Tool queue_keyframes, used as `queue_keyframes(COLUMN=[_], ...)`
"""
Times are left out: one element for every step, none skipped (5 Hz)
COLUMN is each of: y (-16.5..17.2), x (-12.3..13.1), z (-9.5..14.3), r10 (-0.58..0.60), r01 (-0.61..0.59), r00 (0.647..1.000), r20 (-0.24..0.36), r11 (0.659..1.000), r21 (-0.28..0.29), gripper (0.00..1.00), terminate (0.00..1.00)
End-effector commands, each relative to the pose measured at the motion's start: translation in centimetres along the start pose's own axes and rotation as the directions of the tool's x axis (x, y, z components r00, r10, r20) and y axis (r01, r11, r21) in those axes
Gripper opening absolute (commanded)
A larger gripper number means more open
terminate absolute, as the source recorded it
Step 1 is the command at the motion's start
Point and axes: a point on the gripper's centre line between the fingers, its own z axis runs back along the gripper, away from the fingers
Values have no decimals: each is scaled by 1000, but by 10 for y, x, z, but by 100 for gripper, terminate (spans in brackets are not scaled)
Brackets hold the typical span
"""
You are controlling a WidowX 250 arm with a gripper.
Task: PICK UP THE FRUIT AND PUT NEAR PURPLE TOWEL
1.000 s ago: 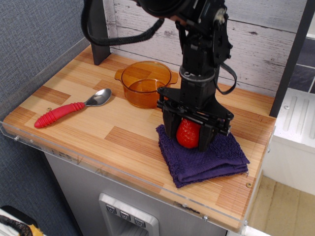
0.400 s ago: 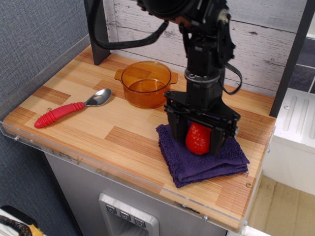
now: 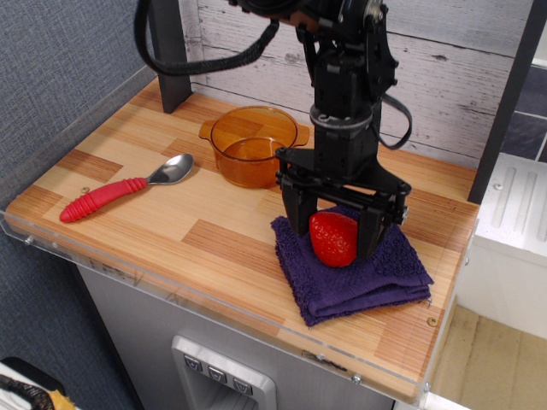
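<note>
The red strawberry (image 3: 334, 242) stands on the left part of the dark purple towel (image 3: 389, 272), which lies at the front right of the wooden table. My gripper (image 3: 333, 236) points straight down over the strawberry. Its two black fingers (image 3: 296, 215) are spread to either side of the fruit, with small gaps showing between them and it. The gripper is open and the strawberry rests on the towel.
An orange transparent bowl (image 3: 253, 143) stands just behind and to the left of the towel. A metal spoon with a red handle (image 3: 109, 194) lies at the left. The table's front edge (image 3: 256, 318) is close to the towel. A dark post (image 3: 168, 60) stands at the back left.
The gripper carried the strawberry slightly right, then back left over the towel. Its fingers have spread apart and the strawberry now sits on the towel, let go.
</note>
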Motion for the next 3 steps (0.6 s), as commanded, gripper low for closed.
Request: queue_keyframes(y=[5,14,27], x=[5,5,4], z=[36,46,63], r10=[23,50,88], r01=[-21,-47,-85], r00=[997,997,992], r20=[77,66,92], r11=[1000,998,996], r21=[-21,-42,-33], gripper=[100,100,100], terminate=[0,0,0])
